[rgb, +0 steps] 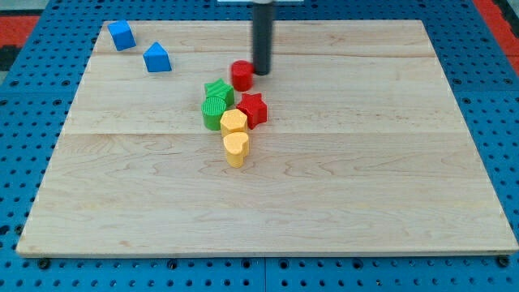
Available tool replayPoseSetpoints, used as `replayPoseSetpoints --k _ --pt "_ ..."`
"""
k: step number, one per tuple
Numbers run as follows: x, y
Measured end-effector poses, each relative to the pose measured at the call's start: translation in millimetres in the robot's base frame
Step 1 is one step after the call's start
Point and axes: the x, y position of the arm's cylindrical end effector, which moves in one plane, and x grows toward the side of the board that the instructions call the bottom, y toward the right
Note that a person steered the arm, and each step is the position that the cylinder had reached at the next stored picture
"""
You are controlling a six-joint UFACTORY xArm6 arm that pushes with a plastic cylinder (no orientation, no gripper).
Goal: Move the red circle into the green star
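The red circle (pixel 242 75) sits on the wooden board just above and right of the green star (pixel 219 90); the two look close or touching. My tip (pixel 262 71) is right beside the red circle, on its right side. The rod rises from there to the view's top edge.
A green round block (pixel 214 113) lies below the green star. A red star (pixel 252 108), a yellow hexagon (pixel 234 123) and a yellow heart (pixel 235 148) cluster below. A blue cube (pixel 122 35) and a blue house-shaped block (pixel 157 57) lie at the top left.
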Motion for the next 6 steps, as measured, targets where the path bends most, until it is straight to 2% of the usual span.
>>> replayPoseSetpoints --k 3,4,5,6 --pt "-1 -79" --pt "13 -160" --pt "48 -163" --pt "44 -149"
